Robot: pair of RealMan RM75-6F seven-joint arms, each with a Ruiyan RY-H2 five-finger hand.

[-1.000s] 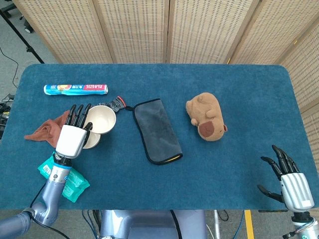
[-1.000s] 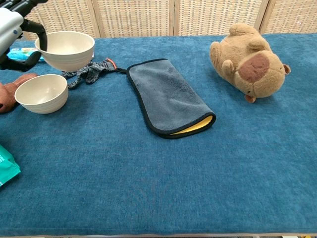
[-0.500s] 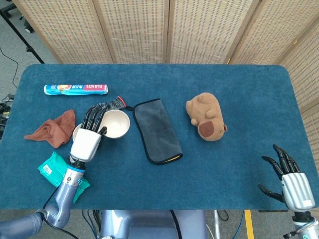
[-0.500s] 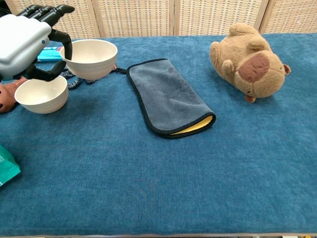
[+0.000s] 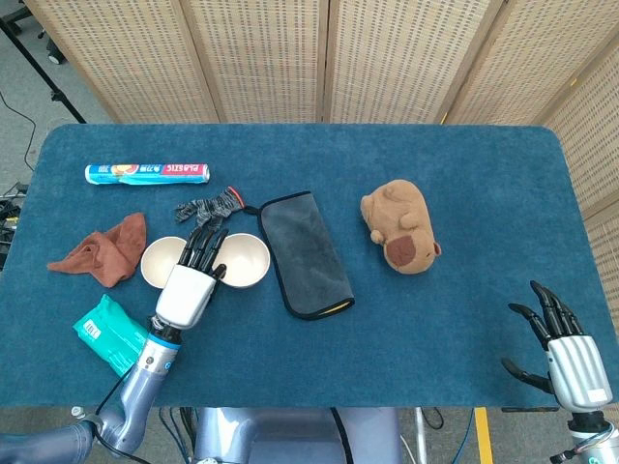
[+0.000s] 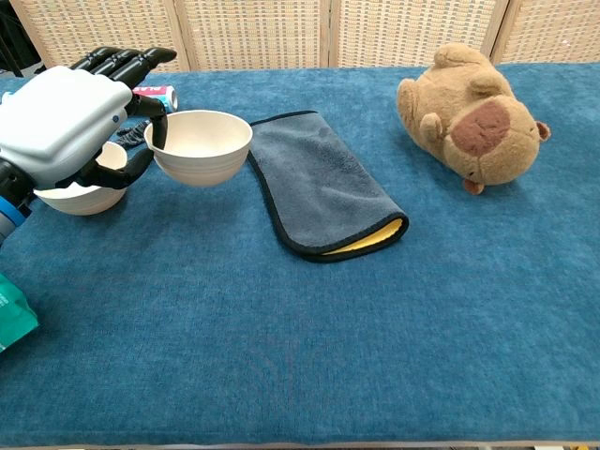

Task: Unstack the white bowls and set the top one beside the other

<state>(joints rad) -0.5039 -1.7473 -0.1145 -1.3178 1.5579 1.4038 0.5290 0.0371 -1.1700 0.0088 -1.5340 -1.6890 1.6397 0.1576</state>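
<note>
My left hand (image 5: 191, 285) (image 6: 70, 127) grips the rim of a white bowl (image 5: 246, 260) (image 6: 202, 146), thumb outside and fingers over the edge. That bowl hangs low over the blue table, just left of the grey cloth (image 5: 304, 253) (image 6: 323, 182). The second white bowl (image 5: 162, 262) (image 6: 82, 195) sits on the table to its left, partly hidden behind my hand in the chest view. My right hand (image 5: 564, 348) hovers open at the table's near right corner, holding nothing.
A brown plush toy (image 5: 401, 227) (image 6: 472, 112) lies right of the cloth. A rust-coloured rag (image 5: 101, 251), a dark grey glove (image 5: 207, 206), a foil roll box (image 5: 146, 173) and a teal packet (image 5: 106, 331) surround the bowls on the left.
My left hand has carried the held bowl rightward and nearer, lowering it from beside the glove to a spot right of the resting bowl. The right hand has not moved.
</note>
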